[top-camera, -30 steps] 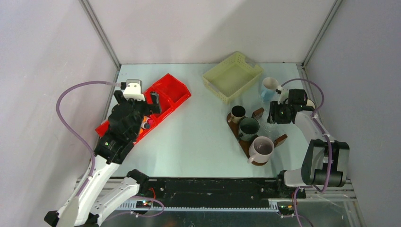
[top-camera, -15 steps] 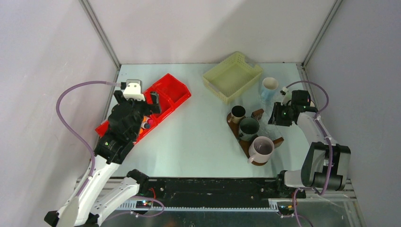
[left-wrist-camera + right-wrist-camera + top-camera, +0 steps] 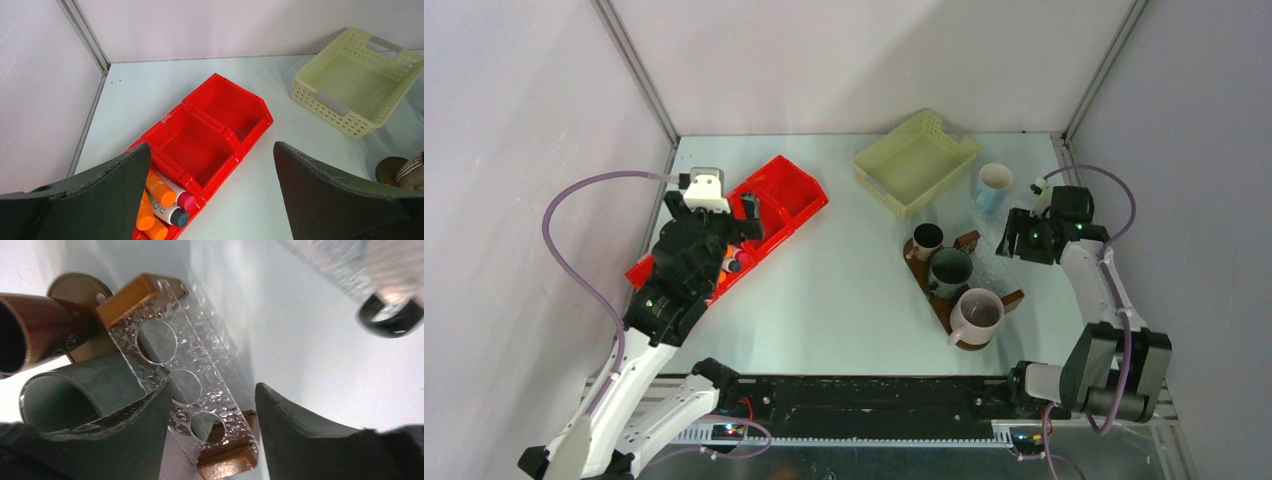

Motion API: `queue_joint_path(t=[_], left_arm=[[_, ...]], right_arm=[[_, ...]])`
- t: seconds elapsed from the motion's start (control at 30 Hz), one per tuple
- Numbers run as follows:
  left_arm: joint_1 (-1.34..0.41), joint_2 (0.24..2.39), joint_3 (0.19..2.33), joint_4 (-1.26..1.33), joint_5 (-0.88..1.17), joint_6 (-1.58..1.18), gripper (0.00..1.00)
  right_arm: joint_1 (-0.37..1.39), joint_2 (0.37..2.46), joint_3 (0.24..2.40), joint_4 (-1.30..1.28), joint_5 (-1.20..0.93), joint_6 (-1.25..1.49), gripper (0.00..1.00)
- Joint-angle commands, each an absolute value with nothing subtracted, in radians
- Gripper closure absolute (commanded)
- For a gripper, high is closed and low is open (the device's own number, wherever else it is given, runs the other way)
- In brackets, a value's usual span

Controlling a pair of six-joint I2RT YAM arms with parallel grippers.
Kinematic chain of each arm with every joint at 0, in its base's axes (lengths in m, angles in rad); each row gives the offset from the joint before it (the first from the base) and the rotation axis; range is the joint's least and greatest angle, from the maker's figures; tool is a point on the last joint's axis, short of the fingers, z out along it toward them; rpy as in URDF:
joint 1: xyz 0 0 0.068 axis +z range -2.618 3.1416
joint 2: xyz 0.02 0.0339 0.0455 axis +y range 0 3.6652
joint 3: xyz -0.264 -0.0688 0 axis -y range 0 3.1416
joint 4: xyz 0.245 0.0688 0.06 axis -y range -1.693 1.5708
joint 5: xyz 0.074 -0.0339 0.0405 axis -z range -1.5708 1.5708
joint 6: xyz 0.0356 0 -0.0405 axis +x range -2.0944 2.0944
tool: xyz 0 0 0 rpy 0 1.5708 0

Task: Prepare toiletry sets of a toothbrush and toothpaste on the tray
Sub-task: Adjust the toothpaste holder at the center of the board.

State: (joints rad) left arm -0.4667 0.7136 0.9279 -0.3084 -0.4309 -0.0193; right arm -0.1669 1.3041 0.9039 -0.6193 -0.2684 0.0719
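Note:
The dark brown oval tray (image 3: 938,298) carries three mugs: small dark brown (image 3: 927,241), dark green (image 3: 951,268) and mauve-grey (image 3: 977,313). Several orange and white toothpaste tubes (image 3: 161,196) lie in the near compartment of a red bin (image 3: 200,145). My left gripper (image 3: 211,147) hovers open above that bin, its left finger over the tubes. On the right, my right gripper (image 3: 214,390) is open and holds nothing, just right of the green mug (image 3: 65,395), above a clear rack (image 3: 185,385). No toothbrush is in view.
The clear rack (image 3: 992,268) has three holes and wooden end blocks and lies along the tray's right side. A pale yellow mesh basket (image 3: 916,160) stands at the back, with a light blue mug (image 3: 994,187) beside it. Frame posts and walls close in the table.
My right gripper has risen a little, and its jaws have narrowed and then spread wider. The left arm has not moved.

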Motion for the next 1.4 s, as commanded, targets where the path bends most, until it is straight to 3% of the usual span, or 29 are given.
queue_joint_path(t=[0.0, 0.1, 0.13, 0.2, 0.33, 0.43, 0.57, 0.77, 0.97, 1.37], left_arm=[[-0.448, 0.718, 0.927, -0.277, -0.433, -0.035, 0.00], [-0.443, 0.728, 0.929, -0.278, -0.440, -0.050, 0.00], [-0.440, 0.731, 0.930, -0.280, -0.443, -0.058, 0.00], [-0.439, 0.741, 0.936, -0.285, -0.453, -0.075, 0.00], [-0.438, 0.768, 0.953, -0.309, -0.488, -0.130, 0.00], [-0.437, 0.786, 0.961, -0.330, -0.516, -0.175, 0.00], [-0.437, 0.801, 0.961, -0.392, -0.599, -0.239, 0.00], [-0.404, 0.843, 0.930, -0.496, -0.679, -0.332, 0.00], [-0.304, 0.884, 0.893, -0.575, -0.678, -0.480, 0.01], [-0.167, 1.075, 0.884, -0.678, -0.679, -0.660, 0.14]], right_arm=[[-0.176, 1.172, 0.997, -0.627, -0.208, 0.073, 0.31], [-0.178, 1.056, 1.002, -0.627, -0.161, 0.071, 0.16], [-0.178, 1.029, 1.003, -0.628, -0.149, 0.075, 0.06], [-0.175, 0.933, 0.996, -0.627, -0.115, 0.089, 0.01], [-0.122, 0.803, 0.963, -0.609, 0.060, 0.148, 0.01], [-0.028, 0.736, 0.936, -0.588, 0.397, 0.226, 0.01], [0.138, 0.601, 0.874, -0.520, 0.551, 0.166, 0.01], [0.189, 0.330, 0.729, -0.431, 0.474, 0.124, 0.01], [0.240, 0.197, 0.643, -0.380, 0.423, 0.118, 0.01], [0.304, 0.012, 0.499, -0.290, 0.492, 0.120, 0.01]])
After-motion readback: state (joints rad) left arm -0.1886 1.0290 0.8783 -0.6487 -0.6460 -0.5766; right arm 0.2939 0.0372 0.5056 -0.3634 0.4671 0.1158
